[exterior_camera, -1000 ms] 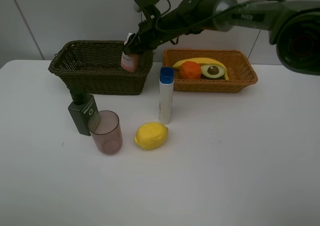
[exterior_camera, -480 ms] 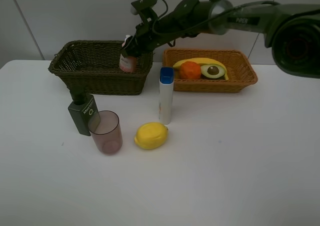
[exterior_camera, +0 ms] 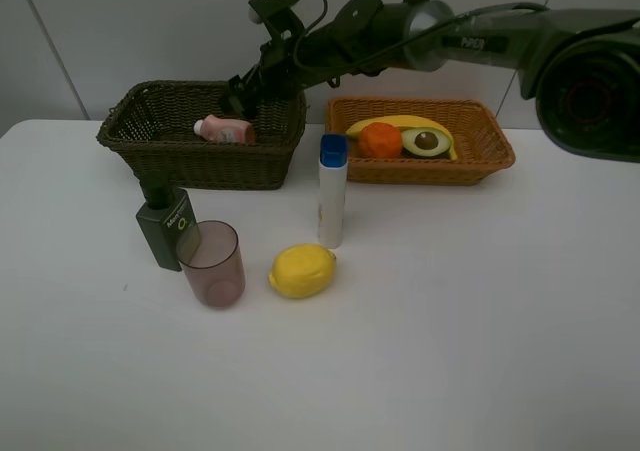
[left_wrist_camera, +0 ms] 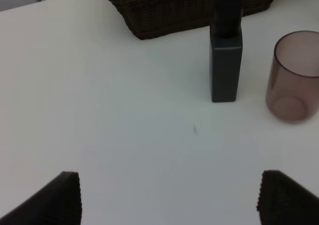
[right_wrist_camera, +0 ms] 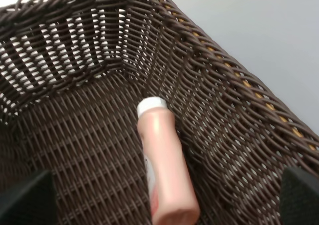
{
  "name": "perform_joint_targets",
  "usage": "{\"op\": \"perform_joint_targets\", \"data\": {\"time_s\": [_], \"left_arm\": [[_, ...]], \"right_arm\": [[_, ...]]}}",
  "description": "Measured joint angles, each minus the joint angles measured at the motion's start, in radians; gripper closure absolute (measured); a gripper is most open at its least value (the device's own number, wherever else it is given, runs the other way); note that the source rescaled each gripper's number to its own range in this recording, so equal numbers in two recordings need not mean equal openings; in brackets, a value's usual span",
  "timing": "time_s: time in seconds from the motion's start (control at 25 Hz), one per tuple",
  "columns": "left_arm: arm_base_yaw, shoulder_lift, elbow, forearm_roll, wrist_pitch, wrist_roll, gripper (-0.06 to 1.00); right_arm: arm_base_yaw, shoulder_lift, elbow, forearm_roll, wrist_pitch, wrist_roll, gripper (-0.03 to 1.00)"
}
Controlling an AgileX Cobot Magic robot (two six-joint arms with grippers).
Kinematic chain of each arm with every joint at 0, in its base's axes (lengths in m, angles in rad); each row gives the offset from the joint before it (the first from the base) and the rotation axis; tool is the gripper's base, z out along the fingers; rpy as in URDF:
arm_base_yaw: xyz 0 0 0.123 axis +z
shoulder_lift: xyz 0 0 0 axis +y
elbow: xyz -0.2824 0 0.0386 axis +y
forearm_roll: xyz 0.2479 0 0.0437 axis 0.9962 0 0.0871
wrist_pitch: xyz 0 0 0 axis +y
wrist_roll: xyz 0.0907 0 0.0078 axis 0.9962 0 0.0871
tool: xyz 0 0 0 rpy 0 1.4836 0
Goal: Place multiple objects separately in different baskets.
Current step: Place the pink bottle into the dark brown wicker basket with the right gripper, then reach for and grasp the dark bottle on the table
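Jaws of the right gripper (exterior_camera: 243, 88) are held spread, empty; just beneath, one small pink white-capped bottle (right_wrist_camera: 164, 170) lies flat in the dark brown wicker basket (exterior_camera: 130, 136). Farther off, three fruits are held in the orange-tan wicker basket (exterior_camera: 480, 161): yellow banana (exterior_camera: 400, 123), orange (exterior_camera: 380, 141), halved avocado (exterior_camera: 427, 141).

I saw two baskets at the back of the table (exterior_camera: 480, 321), side by side. The small bottle (exterior_camera: 224, 129) lay on its side in the left basket (exterior_camera: 200, 166). In the right basket (exterior_camera: 480, 161) the orange (exterior_camera: 380, 141) sat left of the avocado (exterior_camera: 427, 141), both before the banana (exterior_camera: 400, 123). The pump bottle (exterior_camera: 165, 226) stood before the left basket, with the tumbler (exterior_camera: 212, 264) just to its right and further forward. The tall bottle (exterior_camera: 332, 193) stood before the gap between the baskets, and the lemon (exterior_camera: 301, 270) lay before it, slightly left.
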Motion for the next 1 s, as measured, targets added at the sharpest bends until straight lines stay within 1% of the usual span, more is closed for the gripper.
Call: {"op": "perform_joint_targets", "data": {"time_s": [0.28, 0.48, 0.64, 0.76, 0.88, 1.0], "left_arm": [[0.0, 0.0, 0.0, 0.0, 0.0, 0.0, 0.0], [0.0, 0.0, 0.0, 0.0, 0.0, 0.0, 0.0], [0.0, 0.0, 0.0, 0.0, 0.0, 0.0, 0.0], [0.0, 0.0, 0.0, 0.0, 0.0, 0.0, 0.0], [0.0, 0.0, 0.0, 0.0, 0.0, 0.0, 0.0], [0.0, 0.0, 0.0, 0.0, 0.0, 0.0, 0.0]], "right_arm": [[0.0, -0.009, 0.0, -0.003, 0.002, 0.0, 0.02], [0.0, -0.057, 0.0, -0.003, 0.008, 0.001, 0.02], [0.0, -0.097, 0.0, -0.01, 0.042, 0.013, 0.02], [0.0, -0.13, 0.0, -0.066, 0.087, 0.102, 0.02], [0.0, -0.169, 0.0, -0.177, 0.122, 0.226, 0.02], [0.0, -0.21, 0.0, -0.302, 0.183, 0.35, 0.02]]}}
